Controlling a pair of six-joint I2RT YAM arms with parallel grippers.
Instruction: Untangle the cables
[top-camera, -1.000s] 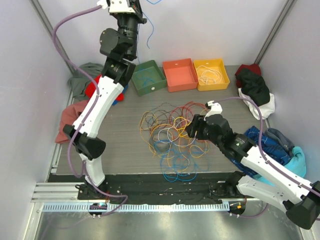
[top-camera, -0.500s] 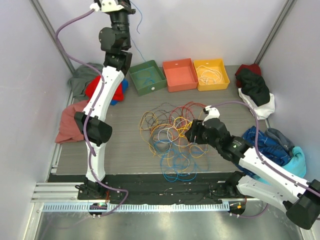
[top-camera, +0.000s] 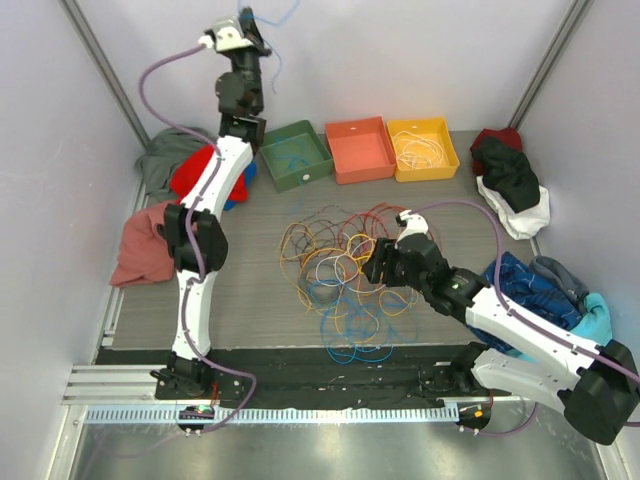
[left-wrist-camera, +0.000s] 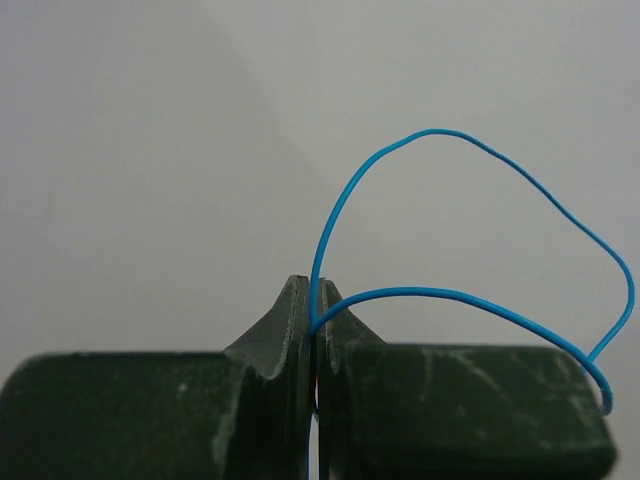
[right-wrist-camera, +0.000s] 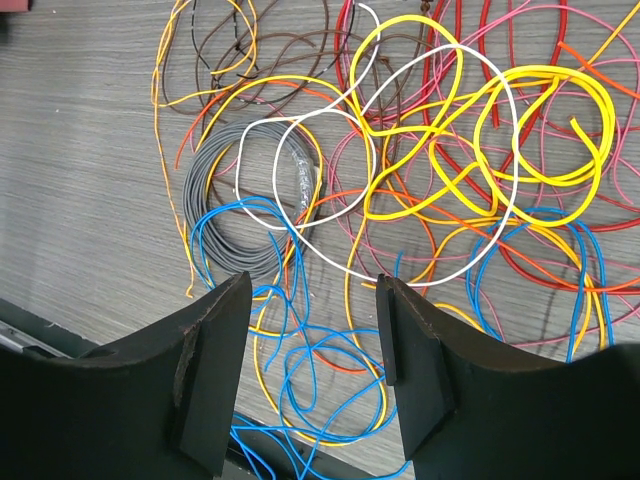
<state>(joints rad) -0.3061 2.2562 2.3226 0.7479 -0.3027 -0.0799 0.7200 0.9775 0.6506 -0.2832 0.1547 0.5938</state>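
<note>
A tangled pile of cables (top-camera: 345, 270) in yellow, orange, red, blue, white, brown and grey lies mid-table. It fills the right wrist view (right-wrist-camera: 400, 180). My left gripper (top-camera: 250, 18) is raised high at the back, near the wall, shut on a blue cable (top-camera: 278, 50) that hangs from it. In the left wrist view the jaws (left-wrist-camera: 315, 305) pinch the blue cable (left-wrist-camera: 470, 140), which loops to the right. My right gripper (top-camera: 378, 268) is open and empty, low over the pile's right side; its fingers (right-wrist-camera: 215, 370) frame blue loops.
Three bins stand at the back: green (top-camera: 297, 155) with blue wire inside, orange (top-camera: 359, 149), yellow (top-camera: 424, 148) with white and yellow wire. Cloth heaps lie at the left (top-camera: 150, 240), back right (top-camera: 510, 175) and right (top-camera: 560, 290).
My left arm has come down some way and shifted sideways, still holding the blue cable. My right gripper has slid a little left over the pile.
</note>
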